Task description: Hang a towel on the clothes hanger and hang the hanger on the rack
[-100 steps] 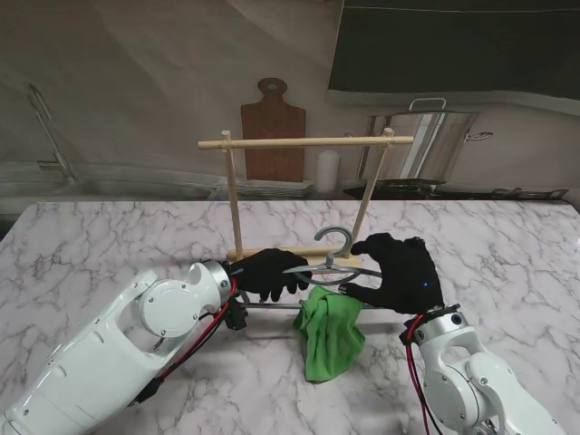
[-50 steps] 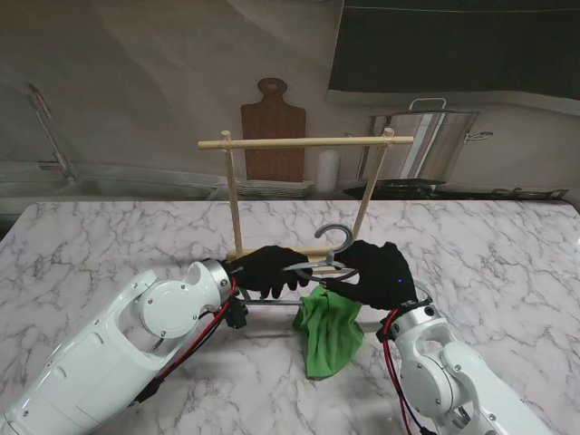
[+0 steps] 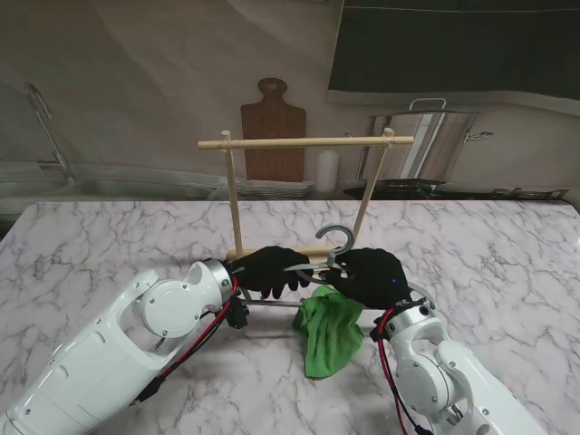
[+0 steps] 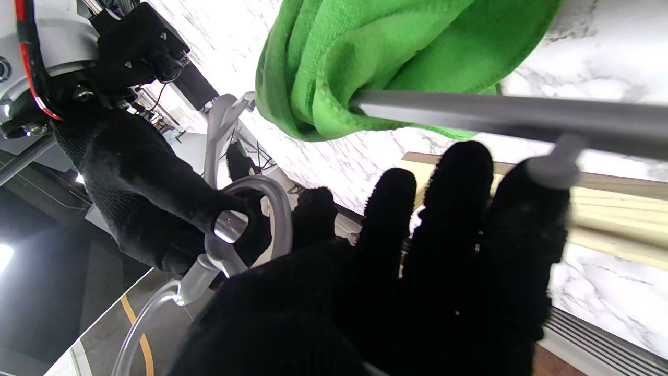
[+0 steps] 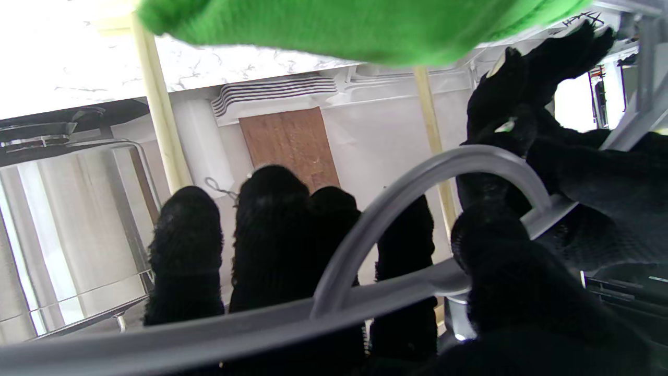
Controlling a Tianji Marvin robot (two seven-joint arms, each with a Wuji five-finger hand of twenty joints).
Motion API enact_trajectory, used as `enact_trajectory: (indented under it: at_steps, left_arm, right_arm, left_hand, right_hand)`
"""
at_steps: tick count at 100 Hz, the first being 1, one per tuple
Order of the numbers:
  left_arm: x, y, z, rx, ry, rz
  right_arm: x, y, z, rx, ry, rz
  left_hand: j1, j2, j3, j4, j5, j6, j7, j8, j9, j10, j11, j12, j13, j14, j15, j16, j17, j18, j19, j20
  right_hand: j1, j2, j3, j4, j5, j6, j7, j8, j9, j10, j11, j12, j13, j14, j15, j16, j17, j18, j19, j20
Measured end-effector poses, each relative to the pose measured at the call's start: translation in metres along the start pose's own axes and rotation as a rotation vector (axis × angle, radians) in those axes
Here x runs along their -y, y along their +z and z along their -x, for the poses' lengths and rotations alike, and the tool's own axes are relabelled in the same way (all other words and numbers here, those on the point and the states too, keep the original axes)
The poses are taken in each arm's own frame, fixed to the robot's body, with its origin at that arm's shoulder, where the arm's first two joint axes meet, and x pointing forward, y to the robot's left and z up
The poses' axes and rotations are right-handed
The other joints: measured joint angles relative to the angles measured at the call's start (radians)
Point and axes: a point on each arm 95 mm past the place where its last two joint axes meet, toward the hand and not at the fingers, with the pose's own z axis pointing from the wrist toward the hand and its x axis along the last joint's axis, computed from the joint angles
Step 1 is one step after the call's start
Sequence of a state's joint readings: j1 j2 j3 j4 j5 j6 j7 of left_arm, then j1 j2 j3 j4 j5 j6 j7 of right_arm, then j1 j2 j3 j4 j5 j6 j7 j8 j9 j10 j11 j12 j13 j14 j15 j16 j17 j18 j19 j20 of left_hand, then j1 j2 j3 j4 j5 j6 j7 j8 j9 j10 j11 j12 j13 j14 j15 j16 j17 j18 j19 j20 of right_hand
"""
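While our left hand [image 3: 272, 270] grips the hanger [image 3: 319, 268] and our right hand [image 3: 372, 276] closes on its other shoulder beside the hook [image 3: 339, 238], the towel [image 3: 328, 331] drapes just under both; we should lift level toward the rack [image 3: 308, 142] beyond our fingers.

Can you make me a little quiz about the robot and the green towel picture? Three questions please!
1. What colour is the towel?
2. True or false: the hanger already hangs on the rack's top bar.
3. Which holds the hanger: A) left hand only, B) right hand only, C) both?

Key: 1. Green. 2. False; it is low, near the rack's base. 3. C.
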State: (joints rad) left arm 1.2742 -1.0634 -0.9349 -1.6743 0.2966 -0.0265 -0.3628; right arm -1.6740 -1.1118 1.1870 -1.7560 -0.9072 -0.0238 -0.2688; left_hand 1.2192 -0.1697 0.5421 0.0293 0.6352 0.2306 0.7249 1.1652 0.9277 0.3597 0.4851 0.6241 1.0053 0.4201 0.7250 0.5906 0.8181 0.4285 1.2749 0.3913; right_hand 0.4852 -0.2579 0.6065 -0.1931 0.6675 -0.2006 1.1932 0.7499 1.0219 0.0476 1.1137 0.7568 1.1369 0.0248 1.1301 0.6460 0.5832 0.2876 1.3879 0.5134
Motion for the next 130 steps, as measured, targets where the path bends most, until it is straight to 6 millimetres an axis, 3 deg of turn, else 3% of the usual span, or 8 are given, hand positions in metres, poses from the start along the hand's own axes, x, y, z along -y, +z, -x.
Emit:
enact_trajectory:
  at_steps: [13,37,46,50,61,73,99,130]
  left_arm:
    - [0.000,0.001,0.000,-0.002,0.000,-0.002]
    - [0.001,0.003,-0.001,-0.007,0.019,-0.025]
    - [0.001,0.004,0.000,-0.007,0.030,-0.033]
    - [0.002,0.003,0.000,-0.008,0.032,-0.034]
    - [0.004,0.003,0.001,-0.014,0.048,-0.039]
    - [0.005,0.002,0.002,-0.022,0.075,-0.053]
    - [0.008,0.003,0.004,-0.024,0.186,-0.116]
    - [0.010,0.000,0.003,-0.024,0.222,-0.137]
  right_arm:
    - [0.000,0.000,0.000,-0.020,-0.001,0.000]
    - [0.001,0.000,0.005,-0.085,0.000,0.067]
    - [0.001,0.000,0.006,-0.091,-0.002,0.075]
    - [0.001,0.000,0.007,-0.094,0.000,0.080]
    - [0.000,-0.001,0.007,-0.098,0.010,0.109]
    - [-0.001,-0.003,0.008,-0.096,0.010,0.141]
    - [-0.002,-0.006,0.014,-0.062,-0.030,0.197]
    - [-0.004,-0.008,0.026,-0.033,-0.076,0.220]
  left_hand:
    - [-0.001,0.000,-0.007,0.000,0.000,-0.011,0.000,0.000,0.000,-0.008,0.000,0.000,0.000,0.000,0.000,0.000,0.000,0.000,0.000,0.000]
    - [-0.005,0.000,-0.051,0.010,0.001,-0.045,-0.033,-0.099,-0.001,-0.039,-0.041,-0.043,-0.062,-0.002,-0.044,0.000,-0.071,-0.015,0.000,0.006]
    - [0.003,0.000,-0.135,0.006,-0.004,-0.059,-0.129,-0.219,-0.049,-0.054,-0.076,-0.073,-0.160,-0.002,-0.118,0.000,-0.211,-0.026,-0.002,0.026]
    - [0.003,0.000,-0.236,-0.024,-0.036,-0.049,-0.159,-0.262,-0.088,-0.058,-0.105,-0.087,-0.208,-0.002,-0.155,-0.009,-0.289,-0.027,-0.034,0.036]
    - [0.015,0.026,-0.419,-0.026,-0.112,-0.035,-0.276,-0.365,-0.212,-0.062,-0.188,-0.135,-0.339,-0.007,-0.267,-0.040,-0.477,-0.041,-0.187,0.051]
    - [-0.022,0.069,-0.490,-0.025,-0.173,-0.006,-0.453,-0.429,-0.432,-0.063,-0.324,-0.234,-0.500,-0.034,-0.390,-0.092,-0.628,-0.090,-0.381,0.049]
    - [-0.182,0.103,-0.511,-0.019,-0.325,0.045,-0.656,-0.660,-0.692,-0.058,-0.471,-0.393,-0.748,-0.045,-0.535,-0.222,-0.789,-0.141,-0.670,-0.070]
    - [-0.345,0.037,-0.561,-0.021,-0.396,0.074,-0.699,-0.782,-0.736,-0.026,-0.482,-0.490,-0.810,-0.046,-0.572,-0.292,-0.816,-0.150,-0.783,-0.154]
  right_hand:
    - [0.032,-0.003,0.045,-0.016,0.052,0.000,-0.002,-0.025,0.110,-0.005,0.058,0.015,0.117,0.002,0.133,0.011,0.113,0.000,0.090,0.000]
    - [0.031,-0.156,0.201,-0.029,0.113,0.026,-0.003,-0.071,0.220,-0.037,0.120,0.061,0.159,-0.012,0.402,0.128,0.290,-0.006,0.213,-0.003]
    - [0.041,-0.183,0.234,-0.040,0.130,0.039,-0.003,-0.084,0.232,-0.037,0.120,0.063,0.161,-0.013,0.423,0.155,0.317,-0.010,0.223,-0.009]
    - [0.041,-0.194,0.249,-0.040,0.148,0.039,-0.003,-0.086,0.242,-0.037,0.120,0.063,0.161,-0.013,0.432,0.165,0.328,-0.010,0.223,-0.012]
    - [0.052,-0.212,0.260,-0.041,0.152,0.042,-0.003,-0.096,0.255,-0.037,0.120,0.062,0.170,-0.013,0.448,0.190,0.365,-0.011,0.223,-0.014]
    - [0.062,-0.219,0.271,-0.049,0.161,0.053,-0.003,-0.096,0.278,-0.037,0.120,0.059,0.178,-0.013,0.472,0.216,0.402,-0.013,0.223,-0.014]
    - [0.062,-0.234,0.280,-0.051,0.170,0.053,-0.003,-0.097,0.304,-0.045,0.120,0.061,0.181,-0.013,0.482,0.227,0.428,-0.013,0.223,-0.014]
    - [0.062,-0.233,0.280,-0.051,0.170,0.053,-0.003,-0.097,0.307,-0.048,0.120,0.059,0.181,-0.013,0.482,0.237,0.437,-0.013,0.223,-0.014]
